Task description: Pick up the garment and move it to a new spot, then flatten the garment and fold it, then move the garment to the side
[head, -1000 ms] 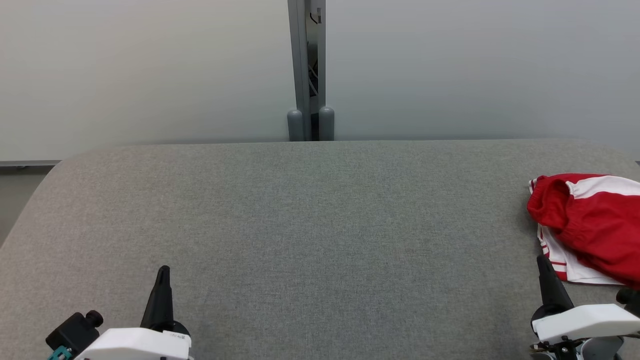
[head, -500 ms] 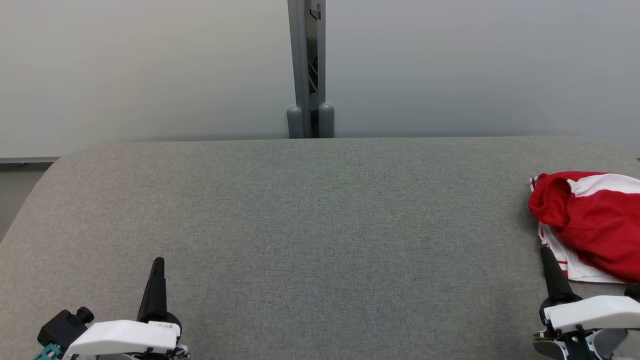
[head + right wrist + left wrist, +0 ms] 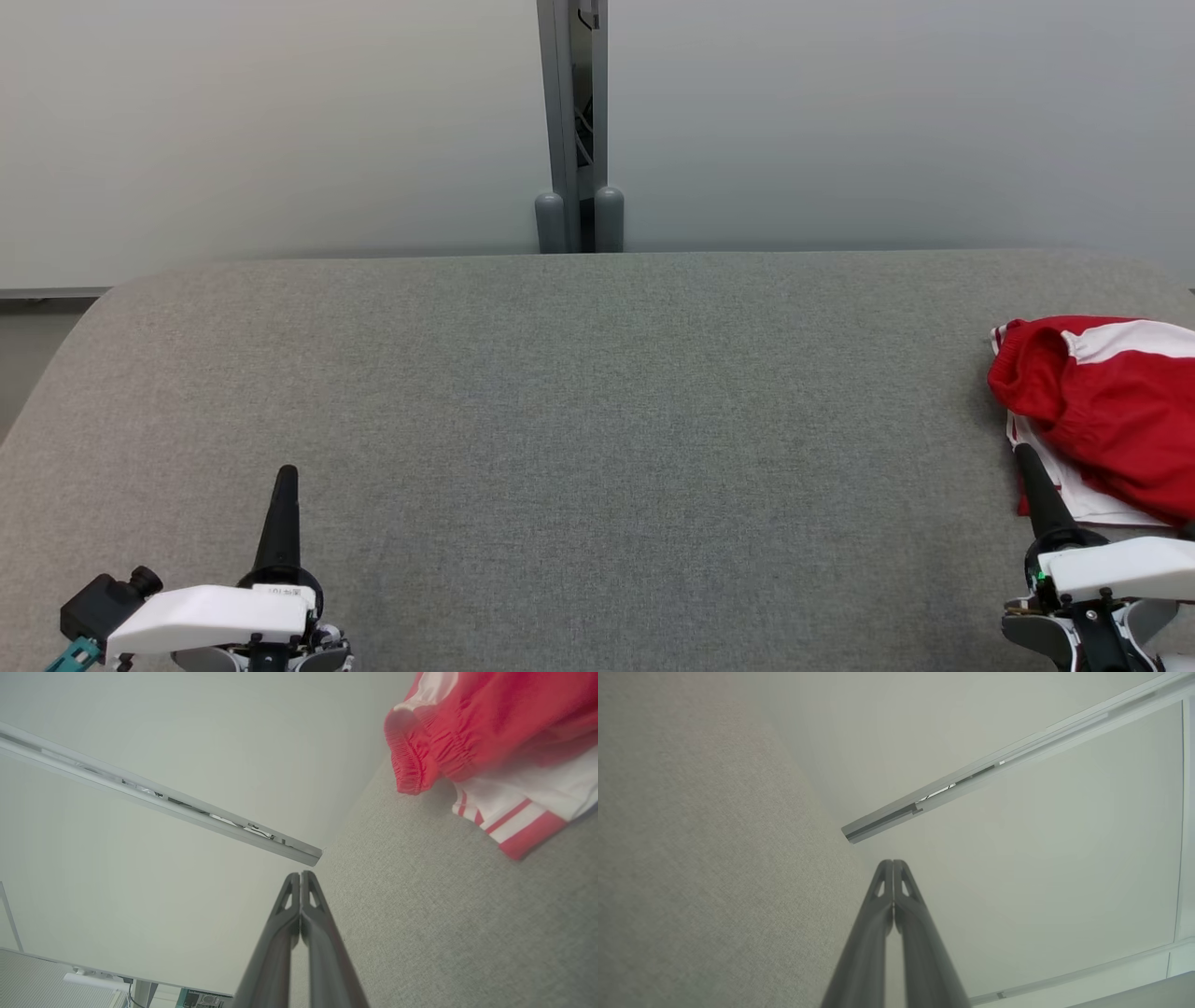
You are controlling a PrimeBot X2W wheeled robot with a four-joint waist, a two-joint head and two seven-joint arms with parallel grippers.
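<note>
- The left gripper (image 3: 284, 478) sits at 7 o'clock in the head view. Its white housing shows whole above the bottom edge. Its two dark fingers read as one tapered spike, and the left wrist view shows them slotted and pressed together at the tips.
- The right gripper (image 3: 1023, 455) sits at 4 o'clock, with its housing cut off at the right edge. Its fingers are closed tip to tip on themselves.
- In the head view the right gripper's tip overlaps the garment's white edge. The right wrist view shows bare table between the tip and the cloth, so the two are apart.
- The garment (image 3: 1111, 411) lies at 3 o'clock on the table, near its right end. It runs off the frame's right edge, so its full outline cannot be told.
- The garment is soft, crumpled red cloth with a gathered elastic band (image 3: 420, 756) and a white panel. A white layer with red stripes lies underneath it.
- The table (image 3: 597, 420) has a matte grey woven covering and a rounded far-left corner. Its near edge is hidden below the frame.
- The post (image 3: 560, 121) stands upright at 12 o'clock behind the table's far edge. It is grey metal and its top is cut off.
- Something thin and dark hangs in the post's slot, too small to make out.
- Two round-topped grey caps (image 3: 550, 224) stand at the foot of the post.
- The wall (image 3: 280, 131) is plain pale panels on either side of the post.
</note>
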